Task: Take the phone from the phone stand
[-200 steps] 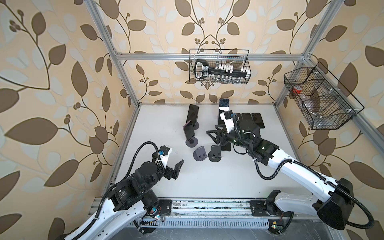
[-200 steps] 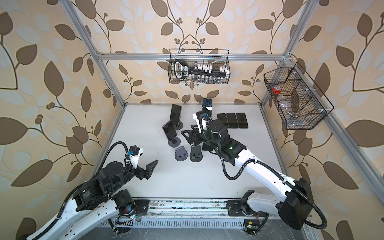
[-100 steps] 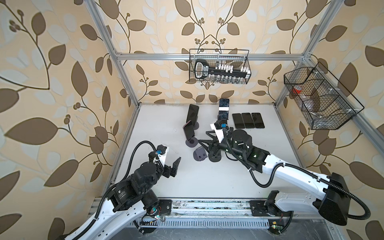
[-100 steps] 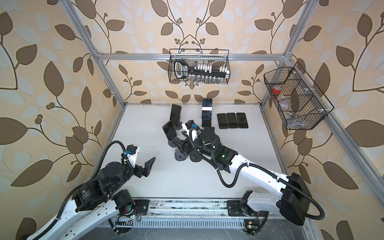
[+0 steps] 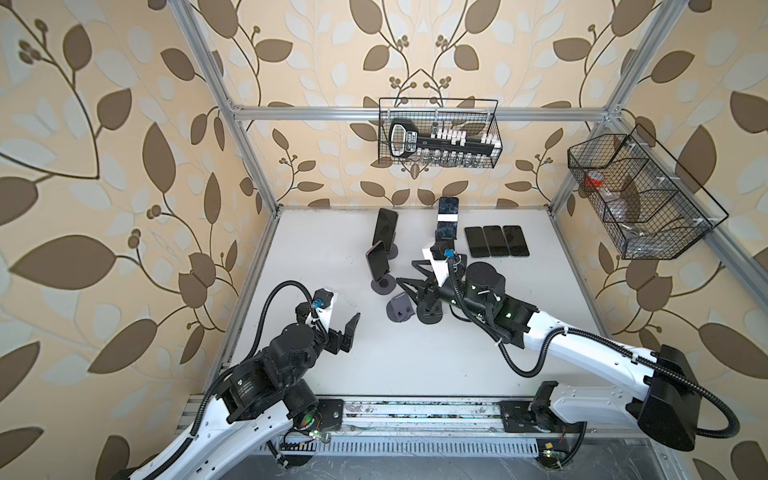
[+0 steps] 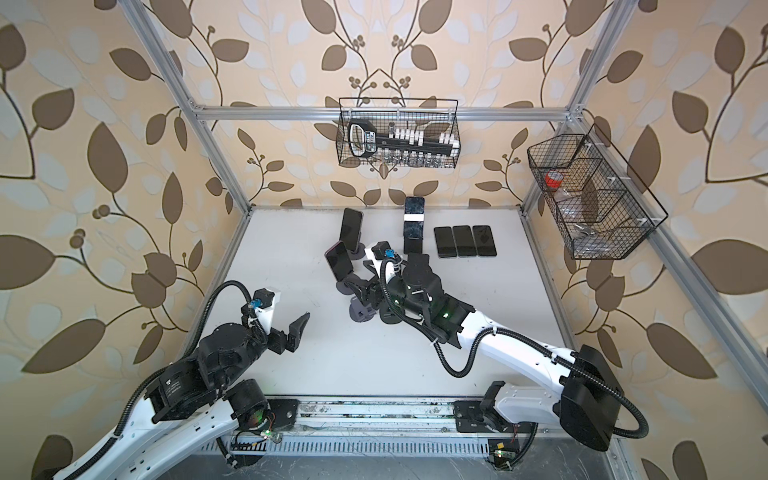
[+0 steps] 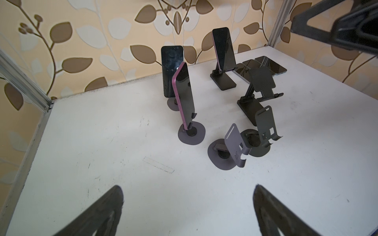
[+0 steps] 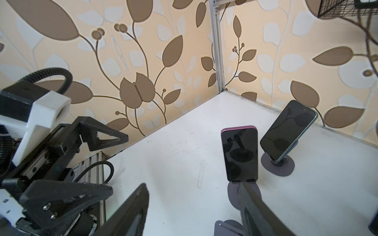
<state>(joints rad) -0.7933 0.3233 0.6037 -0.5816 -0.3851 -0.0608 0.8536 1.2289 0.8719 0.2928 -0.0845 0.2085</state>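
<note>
Swung across from the flat phones (image 5: 496, 241), the right gripper (image 8: 191, 185) hangs with jaws spread and empty; the purple phone (image 8: 240, 153) sits propped on its stand (image 8: 232, 194) just ahead of one jaw, another phone (image 8: 288, 130) beyond. Well apart, the left gripper (image 7: 188, 188), jaws spread.

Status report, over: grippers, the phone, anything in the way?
Left gripper open, empty, near front edge. Right gripper open, empty, facing purple phone, seated on its stand. Two empty stands close beneath right gripper.
</note>
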